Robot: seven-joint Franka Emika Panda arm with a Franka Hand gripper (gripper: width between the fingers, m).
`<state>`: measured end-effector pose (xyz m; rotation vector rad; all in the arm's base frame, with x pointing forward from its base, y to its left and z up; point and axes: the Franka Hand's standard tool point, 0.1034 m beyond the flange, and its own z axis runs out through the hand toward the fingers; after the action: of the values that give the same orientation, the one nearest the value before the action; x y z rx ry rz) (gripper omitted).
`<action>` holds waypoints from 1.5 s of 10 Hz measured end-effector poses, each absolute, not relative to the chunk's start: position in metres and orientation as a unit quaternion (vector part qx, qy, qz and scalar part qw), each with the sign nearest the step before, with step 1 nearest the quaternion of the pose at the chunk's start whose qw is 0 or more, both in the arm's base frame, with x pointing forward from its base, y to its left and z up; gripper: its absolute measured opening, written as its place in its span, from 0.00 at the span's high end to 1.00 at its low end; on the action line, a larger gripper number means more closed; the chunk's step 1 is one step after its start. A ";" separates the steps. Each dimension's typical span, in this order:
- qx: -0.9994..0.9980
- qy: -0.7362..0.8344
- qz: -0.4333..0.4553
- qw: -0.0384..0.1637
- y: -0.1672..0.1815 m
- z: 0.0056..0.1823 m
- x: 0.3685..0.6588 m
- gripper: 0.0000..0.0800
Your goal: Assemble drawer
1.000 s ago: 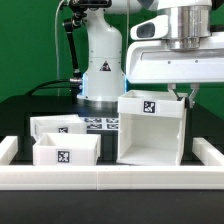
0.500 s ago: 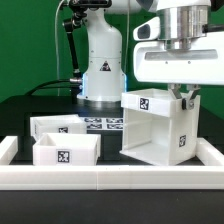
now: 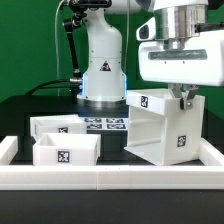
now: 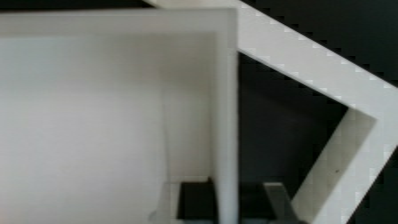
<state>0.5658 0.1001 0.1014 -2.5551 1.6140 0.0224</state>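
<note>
casing (image 3: 158,132): tilted, open side toward the trays, at the exterior view's right | front tray (image 3: 66,151), rear tray (image 3: 52,124): upright at the left, clear of casing | tool (image 3: 183,97): pinching casing's upper wall between both fingers

Your arm (image 3: 100,60) rises upright at the back, and its wrist (image 3: 185,55) points straight down. Your gripper (image 3: 183,97) has both fingers (image 4: 192,200) clamped across one casing (image 3: 165,130) wall.
</note>
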 end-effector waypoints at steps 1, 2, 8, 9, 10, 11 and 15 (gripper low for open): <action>-0.823 0.565 0.011 0.062 0.099 0.102 0.566 0.95; -0.809 0.584 0.013 0.062 0.098 0.102 0.566 0.95; -0.741 0.667 0.031 0.075 0.093 0.100 0.599 0.95; -0.740 0.668 0.028 0.079 0.093 0.100 0.610 0.95; -0.739 0.668 0.024 0.083 0.092 0.101 0.620 0.95; -0.738 0.668 0.022 0.086 0.092 0.101 0.626 0.95; -0.744 0.662 0.023 0.085 0.092 0.101 0.637 0.95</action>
<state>0.6371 0.0919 0.1012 -2.2187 1.9746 0.0691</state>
